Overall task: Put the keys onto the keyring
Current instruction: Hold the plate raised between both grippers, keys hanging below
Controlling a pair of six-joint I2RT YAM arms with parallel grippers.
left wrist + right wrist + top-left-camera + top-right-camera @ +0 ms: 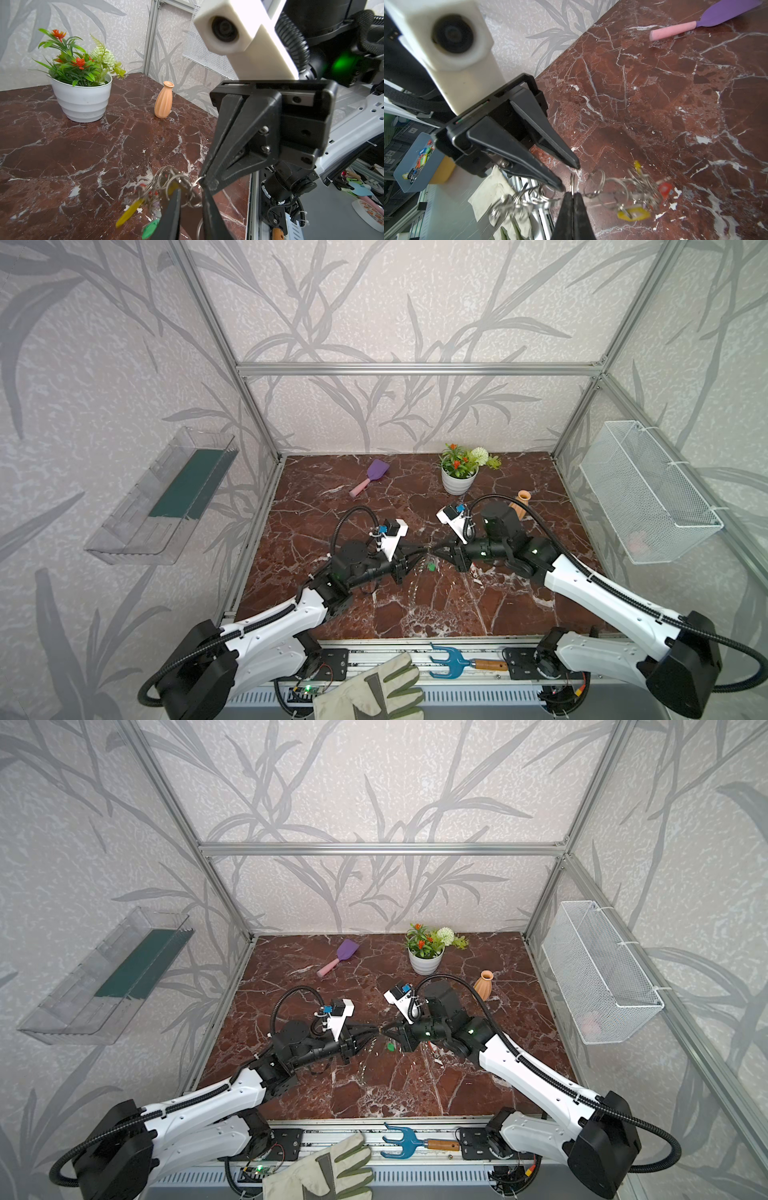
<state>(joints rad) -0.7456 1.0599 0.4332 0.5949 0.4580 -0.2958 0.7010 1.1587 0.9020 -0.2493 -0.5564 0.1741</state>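
Note:
Both grippers meet tip to tip over the middle of the table. My right gripper (572, 194) (433, 551) is shut on one silver ring of the keyring (608, 195), whose band of rings hangs to either side of its tips. Yellow keys (633, 215), a red key (664, 190) and a green key (150, 227) (432, 567) dangle from it. My left gripper (191, 191) (570, 177) stands open, its fingers (174, 212) apart on either side of the ring cluster, gripping nothing that I can see.
At the back of the table (519, 605) stand a white potted plant (458, 479) and an orange vase (521, 502); a purple scoop (372, 475) lies back left. A blue hand rake (451, 662) and a glove (374, 691) lie on the front rail. A wire basket (648, 497) hangs right.

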